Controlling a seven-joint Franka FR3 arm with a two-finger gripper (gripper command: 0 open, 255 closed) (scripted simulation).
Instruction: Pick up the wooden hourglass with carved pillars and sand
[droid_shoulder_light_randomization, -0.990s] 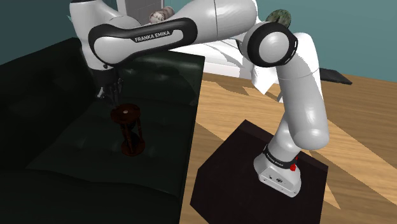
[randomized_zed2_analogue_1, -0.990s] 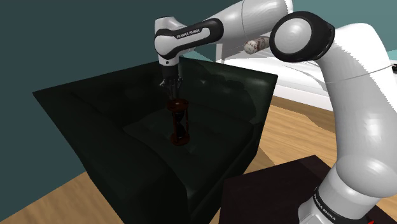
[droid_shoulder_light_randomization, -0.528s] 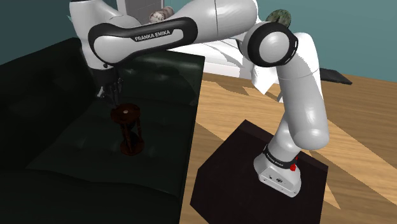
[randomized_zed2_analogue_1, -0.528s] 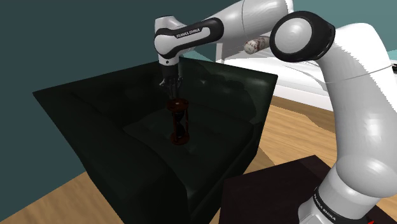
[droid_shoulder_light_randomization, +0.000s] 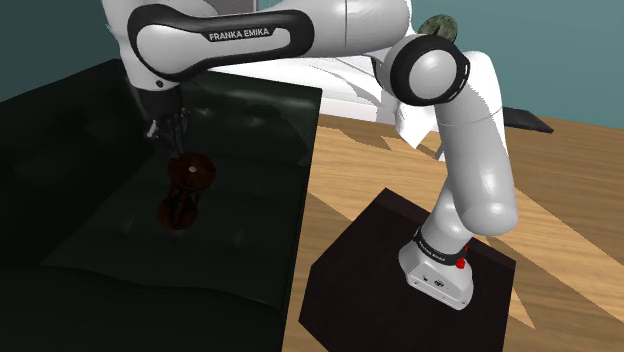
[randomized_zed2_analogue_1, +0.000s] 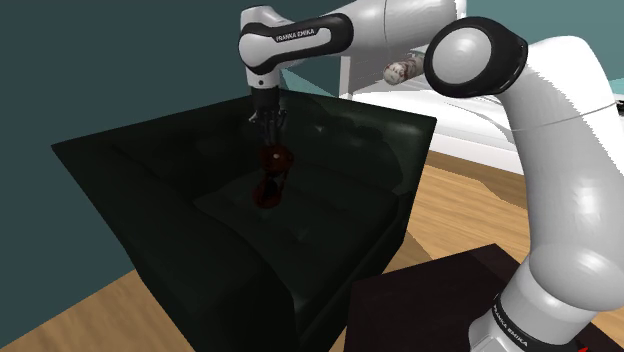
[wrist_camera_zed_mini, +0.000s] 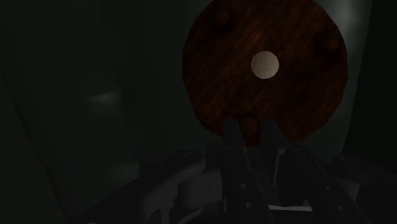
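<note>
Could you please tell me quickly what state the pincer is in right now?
Pincer: closed on the wooden hourglass, clasping the rim of its top disc.

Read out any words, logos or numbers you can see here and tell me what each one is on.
"FRANKA EMIKA": white letters on the arm's black link.
Small white print on the black band at the arm's foot: too small to read.
The hourglass: no writing on its round end.
</note>
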